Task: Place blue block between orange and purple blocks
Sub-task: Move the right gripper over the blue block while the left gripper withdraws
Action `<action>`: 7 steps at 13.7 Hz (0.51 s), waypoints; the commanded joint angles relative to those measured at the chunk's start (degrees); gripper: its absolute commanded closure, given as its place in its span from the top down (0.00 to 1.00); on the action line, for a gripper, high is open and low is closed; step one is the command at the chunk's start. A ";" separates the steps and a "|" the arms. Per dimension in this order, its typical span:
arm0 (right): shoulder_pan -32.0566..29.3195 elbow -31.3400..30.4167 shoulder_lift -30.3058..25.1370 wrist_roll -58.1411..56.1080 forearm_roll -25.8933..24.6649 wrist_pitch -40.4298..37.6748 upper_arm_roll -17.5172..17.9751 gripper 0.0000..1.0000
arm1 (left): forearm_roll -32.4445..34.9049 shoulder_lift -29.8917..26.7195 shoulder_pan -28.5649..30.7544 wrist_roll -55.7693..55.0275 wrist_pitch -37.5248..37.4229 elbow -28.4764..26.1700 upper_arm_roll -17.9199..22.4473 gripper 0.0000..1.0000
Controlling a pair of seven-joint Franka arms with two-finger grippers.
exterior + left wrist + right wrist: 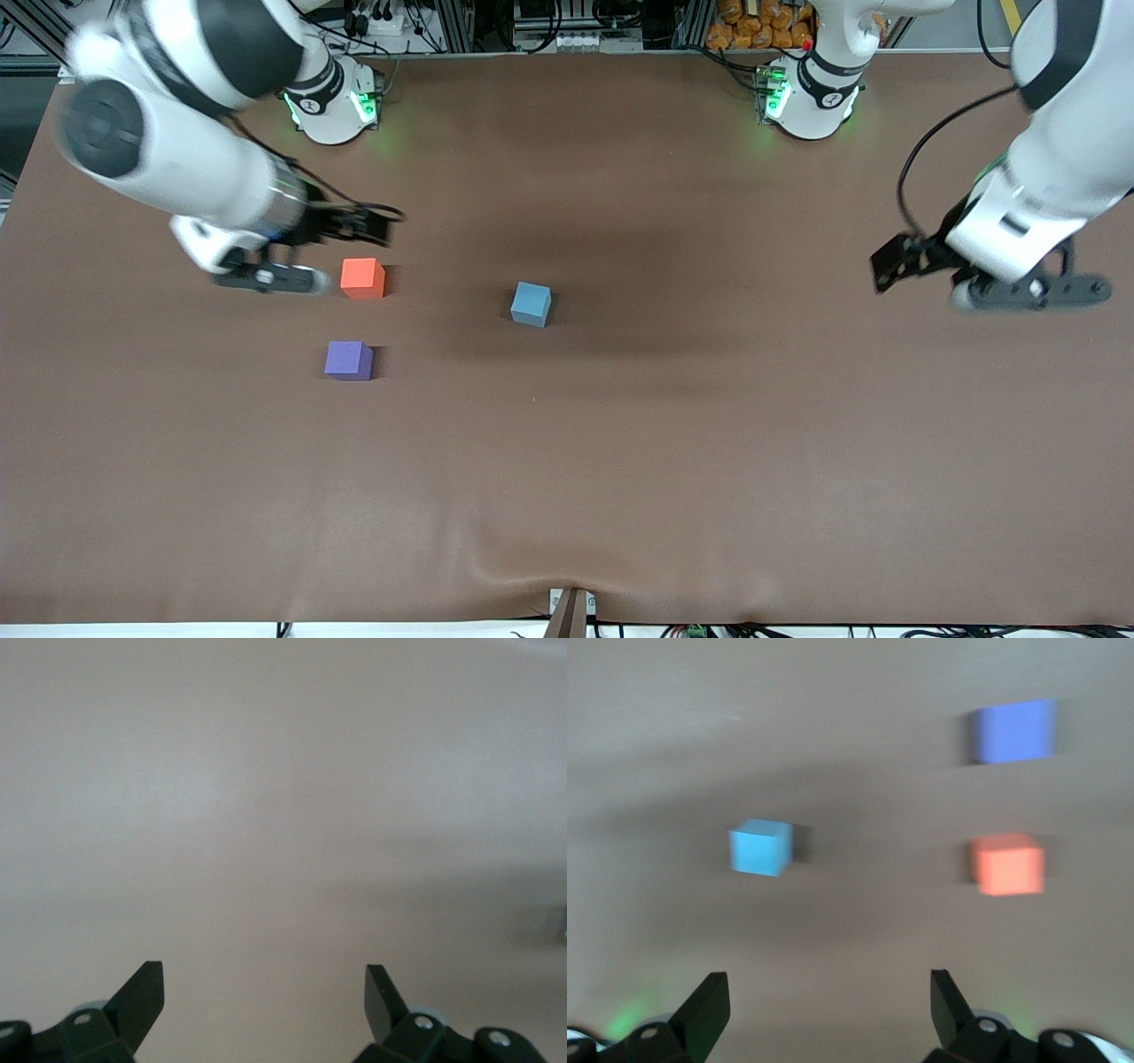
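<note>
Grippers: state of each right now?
Left gripper: open, empty, over bare table.
Right gripper: open, empty, beside the orange block.

Front camera high; wrist cameras face table (620, 461).

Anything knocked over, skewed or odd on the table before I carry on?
Nothing damaged or spilled. The blue block sits slightly rotated compared with the orange block and purple block, toward the table's middle. Both hands, right and left, are open and empty.
</note>
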 commanded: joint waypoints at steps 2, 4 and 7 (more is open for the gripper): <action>7.96 -5.71 2.97 1.80 2.28 12.17 -0.78 1.00 | 0.68 -6.23 0.36 7.76 -2.00 -3.84 2.74 1.00; 11.57 -5.80 6.40 4.60 1.84 17.00 -0.78 1.00 | 0.59 -6.14 0.27 7.67 -4.98 -2.69 2.57 1.00; 15.97 -5.71 11.84 6.80 -2.28 22.29 -0.87 1.00 | 0.42 -5.96 0.19 7.76 -6.66 -2.33 2.30 1.00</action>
